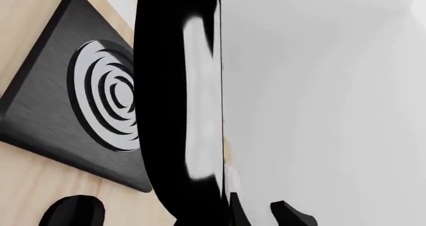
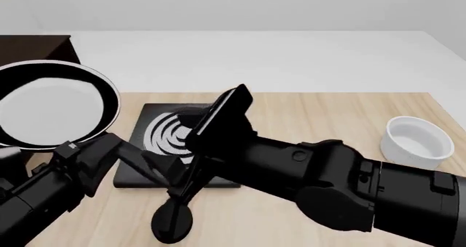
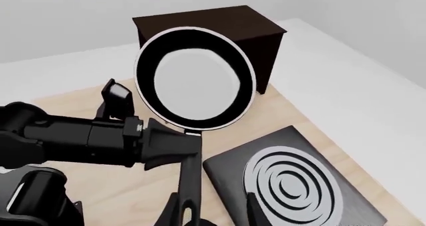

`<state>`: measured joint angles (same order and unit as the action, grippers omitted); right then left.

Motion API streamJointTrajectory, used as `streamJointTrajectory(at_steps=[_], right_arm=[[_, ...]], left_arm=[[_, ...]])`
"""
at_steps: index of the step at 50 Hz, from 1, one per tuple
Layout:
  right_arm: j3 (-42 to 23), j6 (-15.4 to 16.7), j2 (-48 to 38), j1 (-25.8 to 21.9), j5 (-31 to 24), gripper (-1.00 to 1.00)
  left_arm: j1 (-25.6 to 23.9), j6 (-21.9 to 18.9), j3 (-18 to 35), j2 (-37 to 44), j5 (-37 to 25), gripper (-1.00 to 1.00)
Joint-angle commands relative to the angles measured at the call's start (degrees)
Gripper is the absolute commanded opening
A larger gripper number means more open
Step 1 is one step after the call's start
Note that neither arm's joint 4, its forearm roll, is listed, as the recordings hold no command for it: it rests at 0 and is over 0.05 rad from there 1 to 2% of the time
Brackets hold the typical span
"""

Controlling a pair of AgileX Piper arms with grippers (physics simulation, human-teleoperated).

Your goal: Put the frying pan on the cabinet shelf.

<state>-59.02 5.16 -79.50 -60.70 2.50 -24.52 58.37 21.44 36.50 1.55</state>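
Above the light wood counter (image 2: 306, 116), the left tool (image 3: 174, 147) clamps the round glossy black frying pan's (image 3: 194, 80) stiff handle near the bowl; right tool's (image 3: 214, 213) spread jaws straddle its end. Slippery, front-heavy; dark cabinet (image 3: 226, 24) beyond.

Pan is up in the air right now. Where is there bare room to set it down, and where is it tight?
The cabinet top behind the frying pan shows bare. Bare table also lies between the stove plate and the white bowl. It is crowded at the stove plate's near edge, where the left gripper and right gripper meet at the handle.
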Motion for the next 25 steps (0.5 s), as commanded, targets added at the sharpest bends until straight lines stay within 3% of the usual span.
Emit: streamJointTrajectory(at_steps=[1, 9, 11, 15, 20, 25], right_arm=[[0.8, -0.4, 2.5, 1.4, 0.0, 1.00], [1.8, 0.2, 5.0, 3.6, 0.3, 1.00], [2.7, 0.7, 6.9, 7.4, 1.2, 1.00], [3.5, 0.2, 9.8, 10.4, 1.5, 1.00], [5.9, 4.7, 13.8, 16.2, 1.9, 1.00], [7.7, 3.2, 19.1, 21.0, 0.8, 1.00]], left_arm=[[1.2, -0.6, -0.4, 1.3, 3.5, -1.00], [2.0, 0.3, -0.9, 1.7, 5.7, -1.00], [2.3, 1.8, -0.6, 3.4, 7.6, -1.00], [1.5, 2.4, 0.9, 3.2, 7.4, -1.00], [1.4, 3.2, 2.0, 5.0, 8.7, -1.00], [2.7, 4.8, 2.6, 7.6, 11.4, -1.00]])
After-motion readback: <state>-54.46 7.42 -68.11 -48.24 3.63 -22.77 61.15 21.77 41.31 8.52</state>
